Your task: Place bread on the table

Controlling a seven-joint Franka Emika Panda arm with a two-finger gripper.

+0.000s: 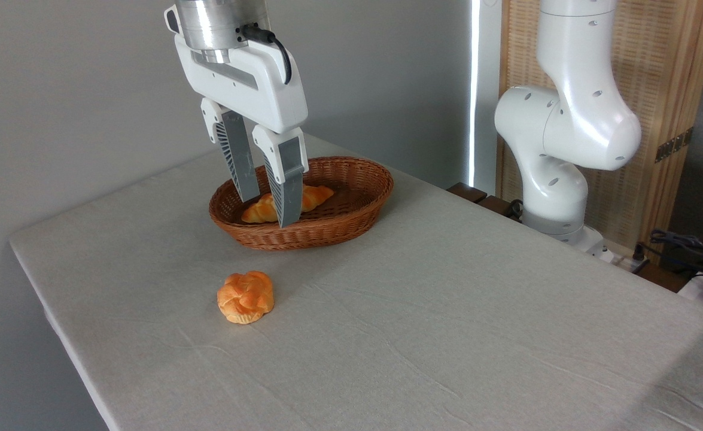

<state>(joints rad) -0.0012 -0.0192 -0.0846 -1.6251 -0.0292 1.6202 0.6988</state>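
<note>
Bread [315,196] in basket [357,212], behind open pincer [264,209]

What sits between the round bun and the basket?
Nothing: between the bun and the basket the camera view shows only bare cloth of the table.

A plain grey wall [76,90] stood behind. To its right a bright strip of daylight [474,90] ran down beside a wooden slatted screen [668,72]. Cables [686,248] lay low at the right.
</note>
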